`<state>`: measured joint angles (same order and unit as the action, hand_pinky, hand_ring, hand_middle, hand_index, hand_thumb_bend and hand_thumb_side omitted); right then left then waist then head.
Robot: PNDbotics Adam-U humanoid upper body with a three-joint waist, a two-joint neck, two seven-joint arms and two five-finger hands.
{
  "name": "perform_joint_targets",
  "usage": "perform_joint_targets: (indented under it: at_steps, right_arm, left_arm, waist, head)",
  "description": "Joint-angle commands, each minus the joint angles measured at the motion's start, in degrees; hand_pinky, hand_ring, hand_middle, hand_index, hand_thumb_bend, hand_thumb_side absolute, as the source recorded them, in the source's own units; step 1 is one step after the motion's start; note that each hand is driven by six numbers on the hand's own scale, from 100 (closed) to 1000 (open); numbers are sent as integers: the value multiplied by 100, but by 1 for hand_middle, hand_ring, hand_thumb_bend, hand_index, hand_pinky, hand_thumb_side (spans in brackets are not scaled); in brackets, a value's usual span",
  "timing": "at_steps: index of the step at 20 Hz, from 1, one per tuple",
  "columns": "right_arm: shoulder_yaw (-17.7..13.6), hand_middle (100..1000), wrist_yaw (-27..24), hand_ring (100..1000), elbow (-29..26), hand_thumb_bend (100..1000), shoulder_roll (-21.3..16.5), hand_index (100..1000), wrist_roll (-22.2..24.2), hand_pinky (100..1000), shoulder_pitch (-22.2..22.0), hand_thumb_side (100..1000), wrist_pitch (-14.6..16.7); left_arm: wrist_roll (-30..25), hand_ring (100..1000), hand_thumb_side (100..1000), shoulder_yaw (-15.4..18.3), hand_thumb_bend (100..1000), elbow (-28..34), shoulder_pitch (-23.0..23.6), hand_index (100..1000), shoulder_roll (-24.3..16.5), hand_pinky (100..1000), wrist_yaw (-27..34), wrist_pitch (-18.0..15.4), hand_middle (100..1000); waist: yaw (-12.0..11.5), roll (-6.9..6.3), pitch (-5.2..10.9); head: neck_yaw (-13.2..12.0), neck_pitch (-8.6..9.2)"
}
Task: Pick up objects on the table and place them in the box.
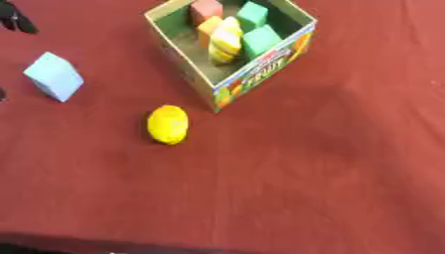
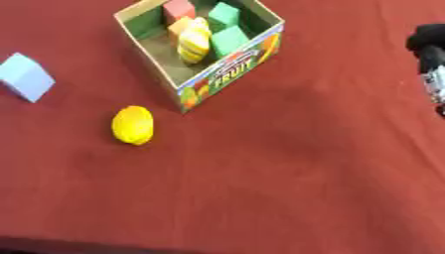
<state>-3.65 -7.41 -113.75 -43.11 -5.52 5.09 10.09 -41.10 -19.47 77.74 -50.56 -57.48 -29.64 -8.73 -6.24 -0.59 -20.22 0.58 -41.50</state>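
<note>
An open cardboard fruit box [image 1: 260, 67] stands at the top centre of the red table. Inside it lie a red block [image 1: 206, 8], an orange block [image 1: 207, 26], a yellow striped piece [image 1: 226, 39] and two green blocks [image 1: 260, 41]. A yellow lemon-shaped thing [image 1: 168, 124] lies on the cloth in front of the box's left corner. A light blue cube [image 1: 54, 76] sits further left. A black part of my left hand [image 1: 16, 20] shows at the top left corner, above the cube. My right hand [image 2: 428, 54] shows only at the right edge of the right eye view, well clear of the box.
The red cloth [image 1: 304, 173] stretches wide in front of and to the right of the box. Its near edge runs along the bottom of the view.
</note>
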Motion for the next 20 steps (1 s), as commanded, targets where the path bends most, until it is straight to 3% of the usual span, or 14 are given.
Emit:
perform_joint_targets:
  at_steps: [1,12,20]
  right_arm:
    - [-84,712,-66,779,-85,100,-108,798,22,813,80,553,59]
    - [-109,705,-136,772,-85,100,34,791,41,802,205,553,122]
    - [-111,699,-202,767,-85,100,163,788,46,798,306,553,94]
  left_arm:
    - [-16,832,137,-47,751,-306,-256,875,85,861,-138,-157,786]
    - [3,829,100,-38,784,-1300,-640,848,667,854,-801,-490,777]
    - [150,816,100,163,739,-1785,-701,857,850,843,-973,-504,784]
  waist:
    - [25,12,98]
    - [114,129,34]
    - [173,198,-46]
  head:
    - [-46,83]
    - [-234,172]
    - [-301,262]
